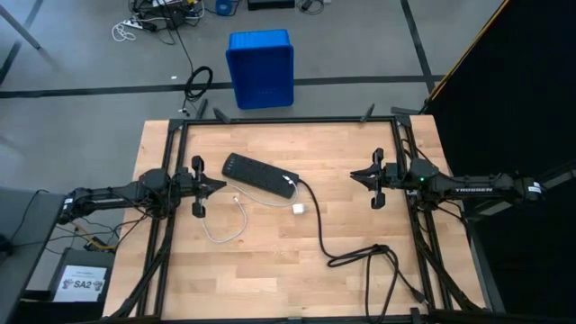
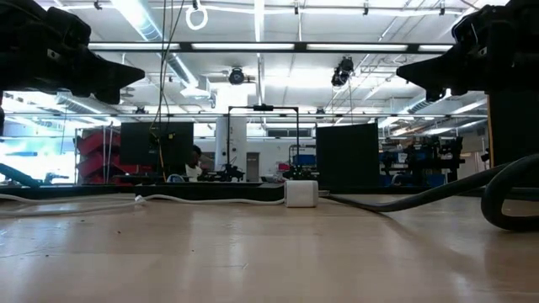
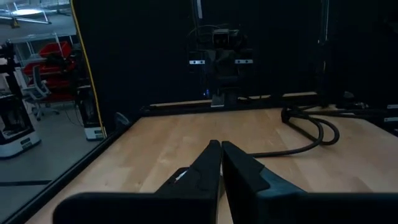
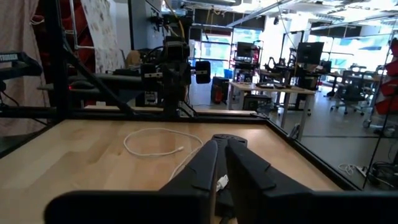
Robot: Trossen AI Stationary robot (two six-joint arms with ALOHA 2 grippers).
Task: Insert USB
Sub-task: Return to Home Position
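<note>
USB cable (image 1: 222, 241) left of charger block (image 1: 299, 209), power strip (image 1: 259, 175) nearby

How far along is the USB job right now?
Done: the charger block lies on the table, out of the power strip, the white cable loose nearby. In hand: nothing; the left gripper and right gripper are shut and empty at the table's sides. Left: if plugging in is the goal, apparently all of it.

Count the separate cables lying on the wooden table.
2. The thin white USB cable loops left of the white charger block; the thick black cord runs from the power strip and coils farther right. None look hidden.
</note>
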